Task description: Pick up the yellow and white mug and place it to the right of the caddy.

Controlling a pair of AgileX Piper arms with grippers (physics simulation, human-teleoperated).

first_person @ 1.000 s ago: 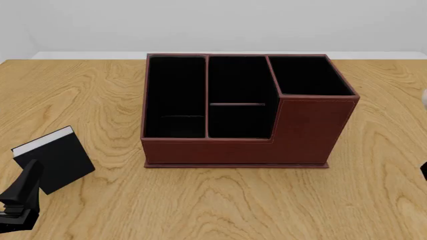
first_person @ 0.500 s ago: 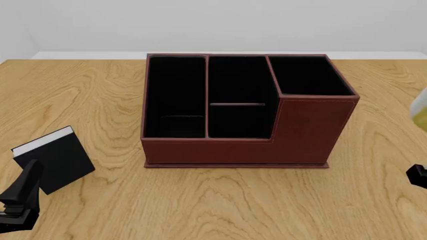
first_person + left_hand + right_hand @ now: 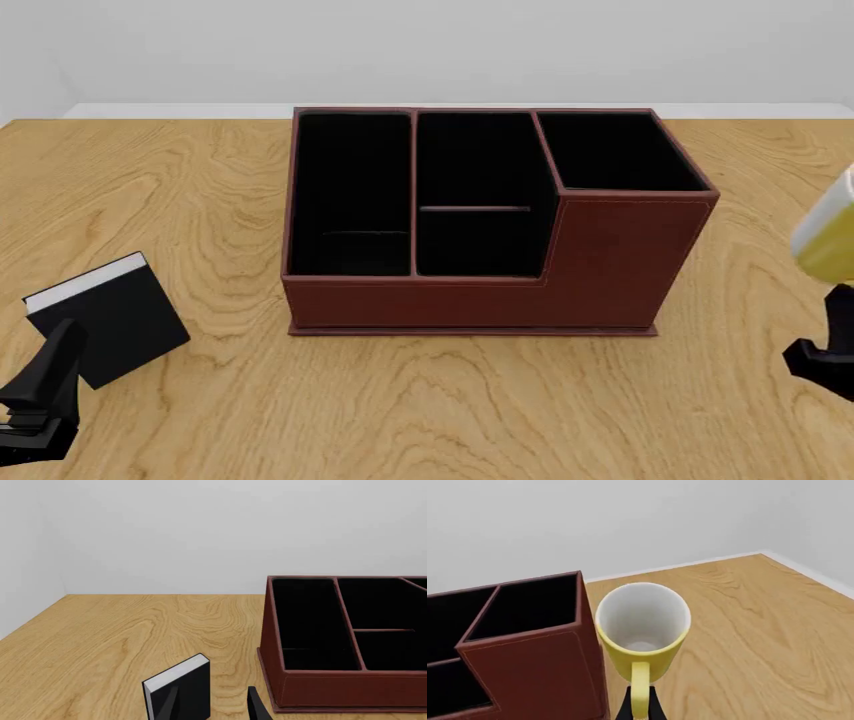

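The yellow and white mug (image 3: 642,630) is yellow outside and white inside. It hangs tilted just right of the caddy's taller corner section. In the front view the mug (image 3: 827,235) is cut off by the right edge. My right gripper (image 3: 640,709) is shut on its yellow loop handle (image 3: 639,685) and shows in the front view (image 3: 821,352) too. The reddish-brown caddy (image 3: 481,300) with black compartments stands mid-table and shows in both wrist views (image 3: 527,665) (image 3: 347,682). My left gripper (image 3: 40,395) is open and empty at the front left, also seen in its wrist view (image 3: 213,702).
A black book with white page edges (image 3: 107,320) leans upright just ahead of my left gripper, and shows in the left wrist view (image 3: 179,690). Bare wood table (image 3: 760,630) lies right of the caddy. A white wall runs along the far edge.
The mug and my right gripper have come further into the front view from the right edge, toward the caddy. The left arm, the book and the caddy have not moved.
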